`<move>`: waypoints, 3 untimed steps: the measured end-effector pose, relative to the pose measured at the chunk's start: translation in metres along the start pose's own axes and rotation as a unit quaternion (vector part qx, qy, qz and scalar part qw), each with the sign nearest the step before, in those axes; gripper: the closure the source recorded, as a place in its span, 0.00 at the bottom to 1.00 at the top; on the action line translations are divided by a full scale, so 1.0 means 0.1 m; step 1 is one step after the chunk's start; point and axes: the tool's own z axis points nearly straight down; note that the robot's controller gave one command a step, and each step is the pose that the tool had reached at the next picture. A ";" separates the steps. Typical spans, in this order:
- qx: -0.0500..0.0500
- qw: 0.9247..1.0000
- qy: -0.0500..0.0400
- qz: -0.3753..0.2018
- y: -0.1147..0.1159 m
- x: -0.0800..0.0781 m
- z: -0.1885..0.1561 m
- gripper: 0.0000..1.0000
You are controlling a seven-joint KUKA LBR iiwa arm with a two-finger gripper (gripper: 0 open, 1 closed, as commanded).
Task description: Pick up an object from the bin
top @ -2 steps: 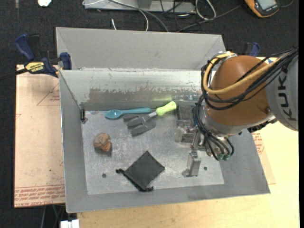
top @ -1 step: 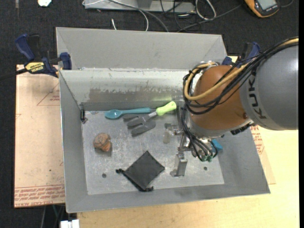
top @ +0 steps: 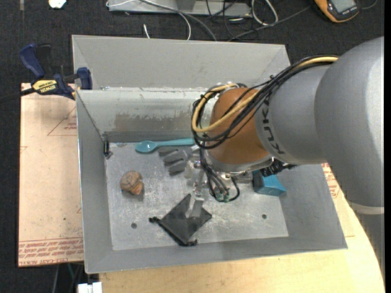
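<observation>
Camera view, lower centre: gripper (top: 197,206) low over the flat black scrap (top: 177,224), presumably placed for a grab; open or closed, can't tell

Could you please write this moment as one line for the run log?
gripper: over black flat piece, bin front | nearby: grey blocks, teal spoon | lift: not yet

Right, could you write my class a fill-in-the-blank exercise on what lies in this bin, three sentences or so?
1. The teal thing by the back wall of the bin is a ____.
2. The claw is over a flat sheet whose colour is ____.
3. In the camera view, the brown lump lies on the ____ side of the claw.

Missing words: spoon; black; left.
</observation>
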 end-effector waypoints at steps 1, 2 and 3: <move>0.001 1.000 0.008 0.028 0.40 0.52 0.16 0.00; 0.001 1.000 0.004 0.026 0.45 0.68 0.20 0.00; 0.001 0.998 0.005 0.055 0.33 0.67 0.16 1.00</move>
